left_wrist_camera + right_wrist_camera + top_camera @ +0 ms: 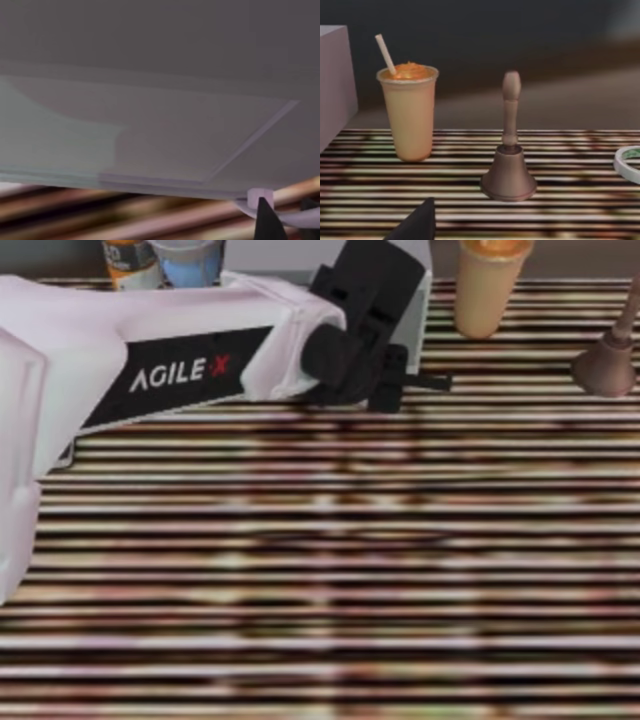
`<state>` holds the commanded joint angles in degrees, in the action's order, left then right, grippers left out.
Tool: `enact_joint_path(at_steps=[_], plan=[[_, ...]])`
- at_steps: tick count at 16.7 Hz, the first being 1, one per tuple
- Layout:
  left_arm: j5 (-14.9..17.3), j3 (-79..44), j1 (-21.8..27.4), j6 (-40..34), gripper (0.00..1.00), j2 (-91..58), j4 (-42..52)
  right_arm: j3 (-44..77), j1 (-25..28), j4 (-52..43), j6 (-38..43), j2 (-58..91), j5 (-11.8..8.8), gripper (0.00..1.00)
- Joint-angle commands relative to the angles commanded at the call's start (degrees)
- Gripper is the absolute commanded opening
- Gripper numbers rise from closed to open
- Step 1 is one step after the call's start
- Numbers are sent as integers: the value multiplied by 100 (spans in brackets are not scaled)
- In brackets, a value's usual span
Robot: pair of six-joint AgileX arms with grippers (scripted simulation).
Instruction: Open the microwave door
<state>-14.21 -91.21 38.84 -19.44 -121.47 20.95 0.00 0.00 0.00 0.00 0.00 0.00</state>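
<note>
Striped table (330, 570), microwave (425, 300) at its far edge — left arm reaching in.

From above, my left gripper (415, 385) sits against the microwave's front; left wrist view shows the door (165, 135) close, fingers' state I cannot tell. Right wrist view: cup (411, 115), bell (509, 165). Next: hook the handle, swing outward.

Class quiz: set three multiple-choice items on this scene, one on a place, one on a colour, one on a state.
1. Where is the left gripper? A at the microwave; B over the bell; C over the tan cup.
2. The bell is: A blue; B brown; C white.
3. The tan cup: A lies tipped; B stands upright; C hangs held.
Answers: A, the top view shows it against the microwave; B, brown throughout; B, it stands on the table, straw up. The right gripper idles outside the top view.
</note>
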Motion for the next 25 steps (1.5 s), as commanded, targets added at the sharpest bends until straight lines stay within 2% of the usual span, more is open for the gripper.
enact_joint_path(at_steps=[10,25], plan=[[158,244,-37,201,0,158,-145,0,0,0,0,0,0,100],[161,256,-41,207,0,159,-144,0,0,0,0,0,0,100]])
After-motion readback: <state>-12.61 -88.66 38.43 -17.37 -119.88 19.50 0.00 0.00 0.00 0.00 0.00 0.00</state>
